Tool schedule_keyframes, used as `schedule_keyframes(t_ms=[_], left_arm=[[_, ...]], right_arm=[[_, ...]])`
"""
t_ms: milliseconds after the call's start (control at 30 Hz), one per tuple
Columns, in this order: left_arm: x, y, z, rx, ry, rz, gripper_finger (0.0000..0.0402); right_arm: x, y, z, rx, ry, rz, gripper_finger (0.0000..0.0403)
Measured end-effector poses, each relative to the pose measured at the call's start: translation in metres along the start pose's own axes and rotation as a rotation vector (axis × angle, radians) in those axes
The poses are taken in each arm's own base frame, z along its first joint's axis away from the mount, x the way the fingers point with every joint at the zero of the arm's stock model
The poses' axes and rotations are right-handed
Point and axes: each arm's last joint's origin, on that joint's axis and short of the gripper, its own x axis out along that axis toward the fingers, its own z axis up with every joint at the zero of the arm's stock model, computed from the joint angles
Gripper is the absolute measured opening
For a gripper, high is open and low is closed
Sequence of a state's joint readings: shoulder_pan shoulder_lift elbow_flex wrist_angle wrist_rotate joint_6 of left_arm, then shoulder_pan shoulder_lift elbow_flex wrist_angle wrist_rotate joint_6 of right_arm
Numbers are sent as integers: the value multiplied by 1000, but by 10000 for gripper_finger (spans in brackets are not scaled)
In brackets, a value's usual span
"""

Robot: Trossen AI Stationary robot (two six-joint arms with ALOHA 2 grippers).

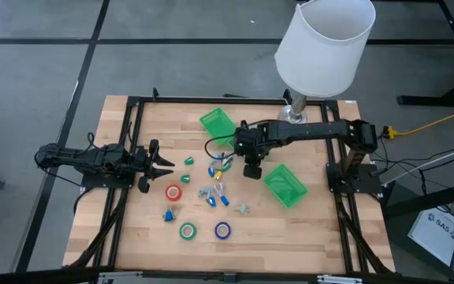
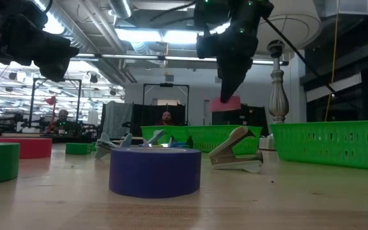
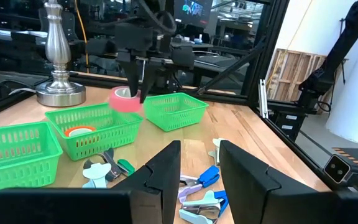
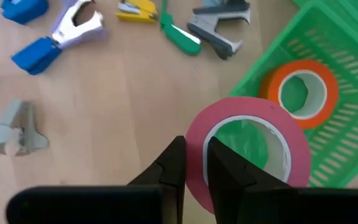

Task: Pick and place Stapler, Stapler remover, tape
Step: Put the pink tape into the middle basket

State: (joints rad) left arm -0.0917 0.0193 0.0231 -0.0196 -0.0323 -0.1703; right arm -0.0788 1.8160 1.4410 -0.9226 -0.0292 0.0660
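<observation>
My right gripper (image 1: 251, 170) is shut on a pink tape roll (image 4: 247, 149) and holds it in the air beside a green tray (image 4: 347, 74). An orange tape roll (image 4: 300, 90) lies in that tray. The pink roll also shows in the low view (image 2: 224, 103) and the left wrist view (image 3: 124, 99). My left gripper (image 1: 160, 164) is open and empty at the table's left. Red tape (image 1: 173, 192), green tape (image 1: 187, 231) and blue tape (image 1: 222, 230) lie flat on the table. Staplers and stapler removers (image 1: 217, 189) lie scattered mid-table. My right gripper holds the pink roll by its wall (image 4: 197, 127), one finger inside the hole and one outside. The fingers come from above, pointing down. The roll hangs level below them with its hole facing up, lifted clear of the table and the tray.
Another green tray (image 1: 217, 122) stands at the far middle and one (image 1: 284, 185) at the right. A lamp with a white shade (image 1: 325, 43) stands at the far right edge. A grey stapler remover (image 2: 235, 150) lies near the blue tape (image 2: 155, 171).
</observation>
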Motion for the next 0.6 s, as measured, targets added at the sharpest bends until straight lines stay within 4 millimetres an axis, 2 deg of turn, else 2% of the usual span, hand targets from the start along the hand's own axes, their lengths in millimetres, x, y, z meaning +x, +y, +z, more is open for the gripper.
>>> schedule_keyframes(t_ms=[400, 600], left_arm=[[0, 0, 0, 0, 0, 1, 107], [0, 0, 0, 0, 0, 0, 107]], right_arm=[[28, -19, -9, 47, -54, -10, 51], [34, -30, -15, 24, -28, -29, 51]])
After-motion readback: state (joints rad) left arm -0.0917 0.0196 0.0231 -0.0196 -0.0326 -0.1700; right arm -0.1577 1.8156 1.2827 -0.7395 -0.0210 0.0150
